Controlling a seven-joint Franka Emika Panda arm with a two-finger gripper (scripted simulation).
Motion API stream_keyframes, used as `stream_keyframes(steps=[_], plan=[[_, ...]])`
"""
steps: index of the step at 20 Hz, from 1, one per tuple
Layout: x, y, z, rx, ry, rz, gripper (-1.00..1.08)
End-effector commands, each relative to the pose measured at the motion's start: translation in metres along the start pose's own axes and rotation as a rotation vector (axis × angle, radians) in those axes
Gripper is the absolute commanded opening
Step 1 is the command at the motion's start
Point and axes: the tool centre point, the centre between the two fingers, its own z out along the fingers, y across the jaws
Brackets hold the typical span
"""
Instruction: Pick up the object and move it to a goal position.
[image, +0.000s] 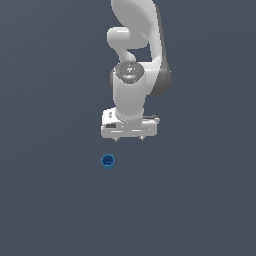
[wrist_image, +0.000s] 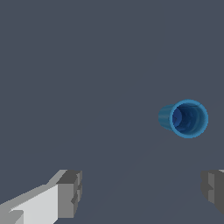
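The object, a tiny bright-blue cup-like cylinder (image: 107, 161) with a darker centre, lies on the grey floor below and a little toward the exterior view's left of my white gripper (image: 129, 139). The gripper hangs above it, fingers pointing down, open and empty. In the wrist view the cup (wrist_image: 186, 118) shows its open mouth, lying beyond the two grey fingertips (wrist_image: 70, 192), which stand wide apart with nothing between them.
The white arm (image: 132, 65) rises behind the gripper toward the top of the exterior view. A plain dark grey floor (image: 50, 200) lies all around.
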Motion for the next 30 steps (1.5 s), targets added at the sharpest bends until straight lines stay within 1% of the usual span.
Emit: stream_keyframes(steps=[1, 9, 15, 20, 25, 30], plan=[[0.006, 0.012, 0.009, -0.001, 0.0, -0.022, 1.0], [0.027, 0.062, 0.049, -0.004, 0.002, -0.115, 1.0], [0.034, 0.087, 0.07, -0.005, 0.003, -0.16, 1.0], [0.036, 0.097, 0.078, -0.005, 0.003, -0.178, 1.0], [0.035, 0.097, 0.079, -0.005, 0.002, -0.176, 1.0], [0.035, 0.097, 0.096, -0.005, 0.003, -0.177, 1.0]])
